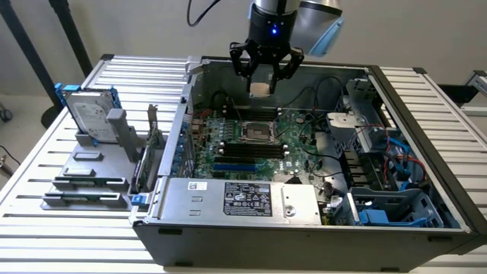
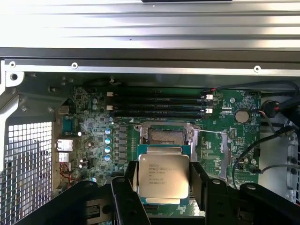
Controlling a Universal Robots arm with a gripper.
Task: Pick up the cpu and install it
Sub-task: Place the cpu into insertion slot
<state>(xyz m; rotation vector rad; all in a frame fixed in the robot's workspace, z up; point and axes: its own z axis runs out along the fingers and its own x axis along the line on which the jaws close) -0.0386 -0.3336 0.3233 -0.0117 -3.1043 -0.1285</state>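
Dark fingers point(image 2: 127, 187) of the gripper point(image 2: 163, 187) cover both side edges of the cpu point(image 2: 163, 177), and the print on its silver top is too small to read. The chip also hides part of the socket point(image 2: 164, 133) behind it. In the exterior view, the arm point(image 1: 275, 11) is cut off at the top edge, and the text of the label point(image 1: 254, 200) on the power supply point(image 1: 300, 202) can't be made out.

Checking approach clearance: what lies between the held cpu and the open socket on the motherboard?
Nothing. In the exterior view the cpu, gripped by the gripper, hangs above the socket with a bare gap between.
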